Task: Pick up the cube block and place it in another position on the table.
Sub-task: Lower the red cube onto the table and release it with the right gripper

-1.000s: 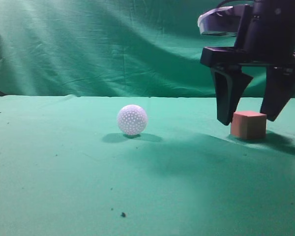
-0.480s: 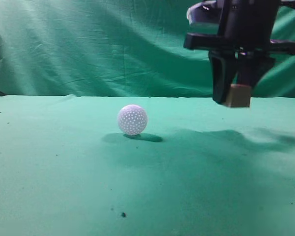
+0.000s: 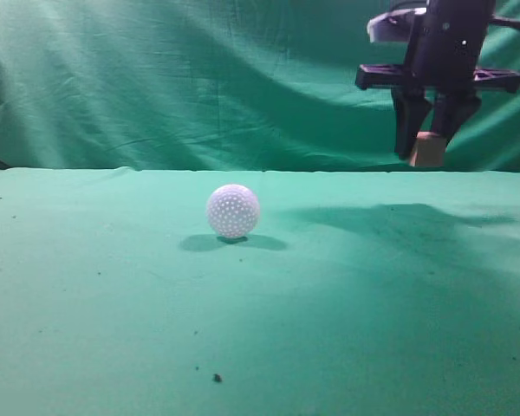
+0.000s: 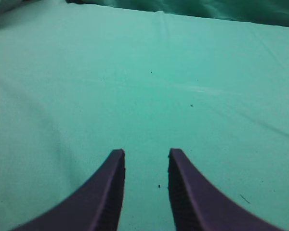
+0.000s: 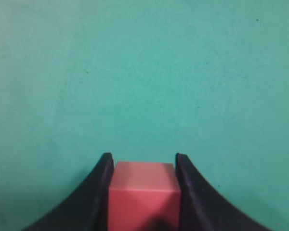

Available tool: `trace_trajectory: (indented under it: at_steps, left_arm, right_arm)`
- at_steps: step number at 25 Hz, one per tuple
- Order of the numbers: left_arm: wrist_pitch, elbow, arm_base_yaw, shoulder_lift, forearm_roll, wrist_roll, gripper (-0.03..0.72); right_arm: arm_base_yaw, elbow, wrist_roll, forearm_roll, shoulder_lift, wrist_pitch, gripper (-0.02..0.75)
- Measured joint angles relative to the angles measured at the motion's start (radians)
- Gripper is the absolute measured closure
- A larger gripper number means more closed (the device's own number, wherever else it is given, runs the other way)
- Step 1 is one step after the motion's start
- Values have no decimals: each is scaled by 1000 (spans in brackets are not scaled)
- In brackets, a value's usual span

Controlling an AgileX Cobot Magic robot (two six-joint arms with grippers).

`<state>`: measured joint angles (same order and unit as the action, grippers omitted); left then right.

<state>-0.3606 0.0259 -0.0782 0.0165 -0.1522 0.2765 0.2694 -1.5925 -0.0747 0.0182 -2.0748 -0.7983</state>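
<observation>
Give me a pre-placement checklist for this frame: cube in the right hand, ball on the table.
1. Cube block clamped between both fingers of the right hand: ok.
2. Cube lifted clear of the table: ok.
3. White ball apart from the carrying hand, resting on the cloth: ok.
4. Cloth below the cube free of objects in the right wrist view: ok.
5. Left hand empty, jaws apart, out of the way: ok.
6. Exact drop spot chosen: cannot tell.

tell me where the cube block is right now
The cube block hangs clamped in the right gripper, upper right of the exterior view, above the table.
</observation>
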Motion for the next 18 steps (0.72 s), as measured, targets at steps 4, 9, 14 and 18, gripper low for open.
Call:
trace_trajectory:
  at_steps: [4,9,14,18]
  left_arm:
    - [0,0,0,0,0,0,426]
    - [0,0,0,0,0,0,426]
    - [0,0,0,0,0,0,426]
    - [0,0,0,0,0,0,426]
  right_arm:
    - [0,-11,82,-109,-49,23,512]
    - [2,-13,108,-128,-66,28,341]
    - [2,-43,91,-128,-10,-44,219]
    - [2,-51,89,-128,128,-129,601]
